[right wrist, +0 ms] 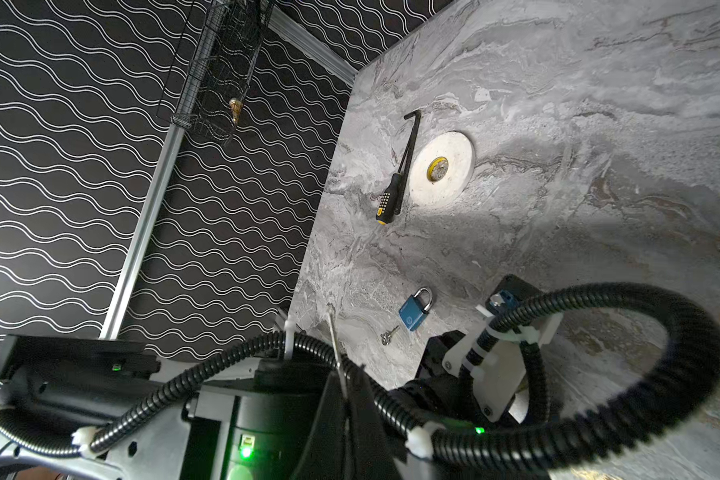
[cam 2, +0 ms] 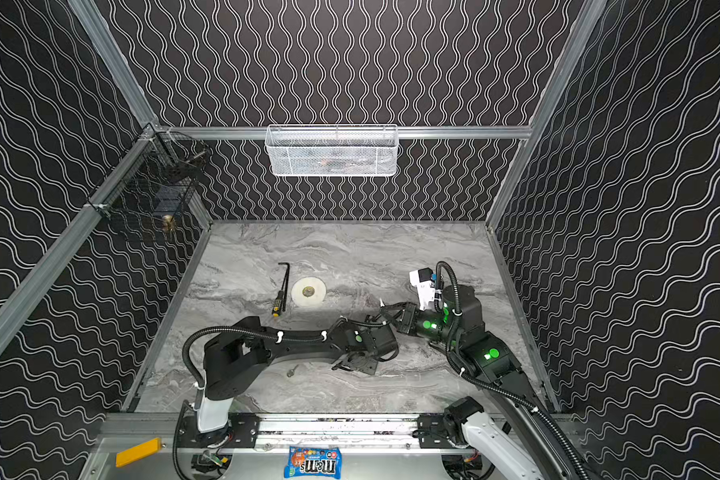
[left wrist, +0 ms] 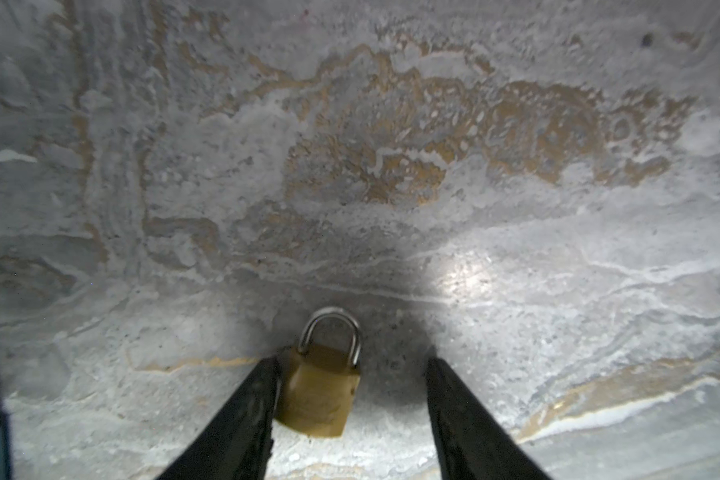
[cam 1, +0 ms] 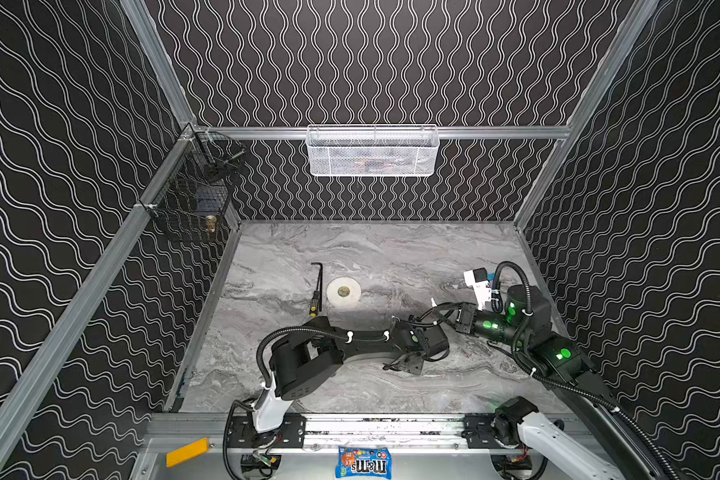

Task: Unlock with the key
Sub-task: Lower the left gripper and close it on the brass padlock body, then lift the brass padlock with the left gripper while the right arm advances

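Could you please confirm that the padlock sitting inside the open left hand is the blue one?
Not quite. Inside the open left hand sits the brass padlock, not the blue one, as the left wrist view shows. The blue padlock lies apart from that hand, beside a small key, as seen in the right wrist view.

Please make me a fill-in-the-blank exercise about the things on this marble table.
The left gripper's fingers stand ___ around the small brass padlock.
The small silver key lies beside a second padlock, coloured ___.
Next to the black L-shaped tool lies a round disc coloured ___.
Missing words: open, blue, white.
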`<state>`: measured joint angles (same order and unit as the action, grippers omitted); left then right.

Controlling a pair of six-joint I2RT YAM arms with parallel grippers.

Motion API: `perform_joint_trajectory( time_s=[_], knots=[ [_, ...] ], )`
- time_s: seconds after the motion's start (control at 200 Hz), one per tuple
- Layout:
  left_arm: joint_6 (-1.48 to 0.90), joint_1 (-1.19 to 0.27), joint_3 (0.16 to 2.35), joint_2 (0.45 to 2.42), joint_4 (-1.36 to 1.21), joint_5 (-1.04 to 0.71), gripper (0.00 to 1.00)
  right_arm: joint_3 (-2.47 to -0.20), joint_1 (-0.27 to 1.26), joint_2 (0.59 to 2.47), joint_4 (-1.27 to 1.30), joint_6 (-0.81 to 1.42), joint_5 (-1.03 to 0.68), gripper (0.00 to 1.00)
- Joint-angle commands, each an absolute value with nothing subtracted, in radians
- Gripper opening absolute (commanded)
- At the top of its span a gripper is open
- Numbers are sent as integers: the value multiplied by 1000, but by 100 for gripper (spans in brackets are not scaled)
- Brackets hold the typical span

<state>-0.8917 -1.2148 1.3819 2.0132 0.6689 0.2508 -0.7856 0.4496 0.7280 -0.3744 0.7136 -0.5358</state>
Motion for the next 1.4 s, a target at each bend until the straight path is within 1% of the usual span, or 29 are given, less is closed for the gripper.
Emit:
perform_joint_trajectory(
  time_s=[0.0,0.12,0.195,0.365,0.455,0.601,0.676,0.846,1.091,1.176,1.396],
  knots=[
    [-916,-1218,1384,2014,703,244,59,-789,447,724,-373,697,-529,0],
    [-932,-1218,1387,2023,715,251,57,-800,446,733,-379,687,-534,0],
    [-939,-1218,1394,2030,726,260,54,-804,446,734,-379,685,-536,0],
    [-938,-1213,1399,2042,737,265,54,-794,443,731,-370,684,-540,0],
    [-944,-1205,1387,2038,735,256,49,-789,443,736,-367,687,-547,0],
    [-943,-1200,1371,2034,734,254,49,-782,442,737,-359,689,-549,0],
    [-941,-1198,1375,2039,745,259,47,-787,443,740,-359,689,-551,0],
    [-939,-1198,1371,2035,753,256,45,-787,443,739,-357,692,-552,0],
    [-924,-1201,1371,2031,770,252,44,-792,443,746,-359,686,-552,0],
    [-920,-1201,1370,2034,771,251,40,-789,443,748,-353,689,-554,0],
    [-920,-1201,1374,2038,777,248,39,-783,442,753,-345,692,-560,0]
  ],
)
